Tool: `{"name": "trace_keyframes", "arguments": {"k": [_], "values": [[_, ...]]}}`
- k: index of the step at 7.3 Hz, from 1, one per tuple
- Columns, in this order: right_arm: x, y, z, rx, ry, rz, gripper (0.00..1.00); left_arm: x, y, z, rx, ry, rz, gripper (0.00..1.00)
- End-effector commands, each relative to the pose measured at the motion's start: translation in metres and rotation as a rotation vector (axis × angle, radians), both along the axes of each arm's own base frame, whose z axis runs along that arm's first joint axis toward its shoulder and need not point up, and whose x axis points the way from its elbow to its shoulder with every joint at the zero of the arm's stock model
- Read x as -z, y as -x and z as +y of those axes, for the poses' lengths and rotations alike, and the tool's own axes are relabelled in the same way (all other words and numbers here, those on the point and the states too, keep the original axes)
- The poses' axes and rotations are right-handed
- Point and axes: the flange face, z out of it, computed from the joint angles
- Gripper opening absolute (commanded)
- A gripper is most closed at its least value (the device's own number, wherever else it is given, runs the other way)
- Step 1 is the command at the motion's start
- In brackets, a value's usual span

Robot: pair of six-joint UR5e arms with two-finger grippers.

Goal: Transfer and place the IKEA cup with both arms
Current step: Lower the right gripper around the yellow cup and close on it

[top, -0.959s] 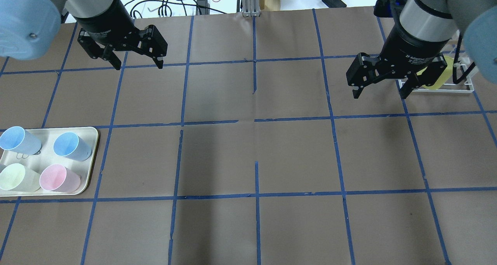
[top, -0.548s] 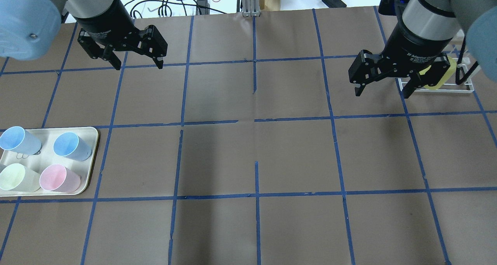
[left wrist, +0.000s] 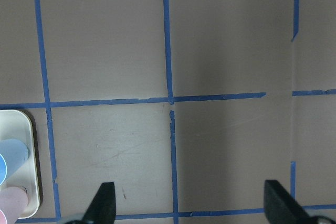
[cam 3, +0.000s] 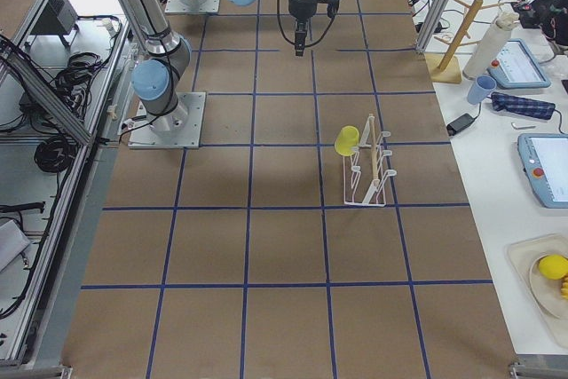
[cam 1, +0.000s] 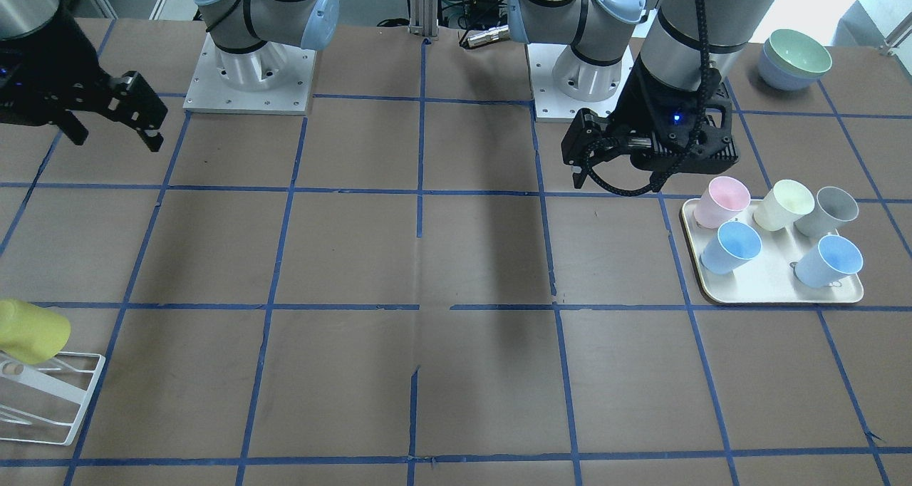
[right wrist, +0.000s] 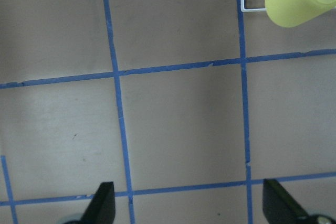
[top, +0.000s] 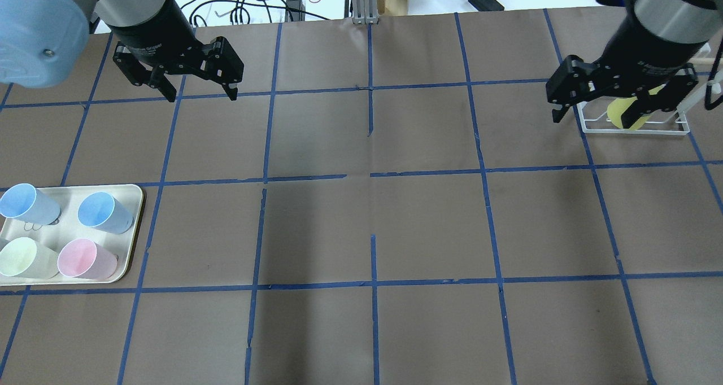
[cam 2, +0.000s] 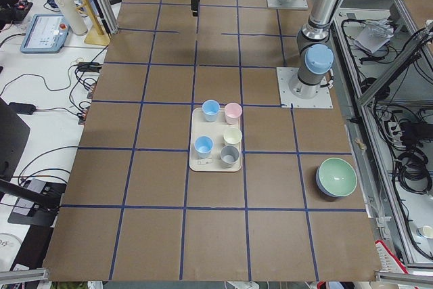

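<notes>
Centring over the cup (top: 617, 115) is needed before descent: it is hung tilted on the rack (top: 672, 130), offset from the wide-open right end effector (top: 594, 117); the left end effector (top: 201, 96) is open too.

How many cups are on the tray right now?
5. In the row nearer the robot: pink cup, pale cream-yellow cup, grey cup. In the farther row: blue cup by the pink one, blue cup by the grey one. The tray seems to hide none.
</notes>
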Motion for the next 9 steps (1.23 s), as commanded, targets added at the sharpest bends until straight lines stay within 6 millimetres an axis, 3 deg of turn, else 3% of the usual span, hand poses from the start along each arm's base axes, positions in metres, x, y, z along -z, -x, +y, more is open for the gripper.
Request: {"name": "trace_keyframes", "arguments": {"k": [1,4,7,9], "values": [[0.022,0.050,-0.029,-0.107,0.038,0.027,1.00,-0.001,0.000,0.000,0.001,0.001,-0.001,1.00],[0.065,0.131,-0.059,-0.224,0.056,0.037,1.00,0.001,0.000,-0.001,0.000,0.000,0.000,1.00],[0.117,0.166,-0.093,-0.326,0.076,0.059,1.00,0.000,0.000,0.000,0.001,0.000,-0.002,1.00],[0.139,0.174,-0.101,-0.356,0.064,0.052,1.00,-0.001,0.000,0.000,0.001,0.001,-0.002,1.00]]}}
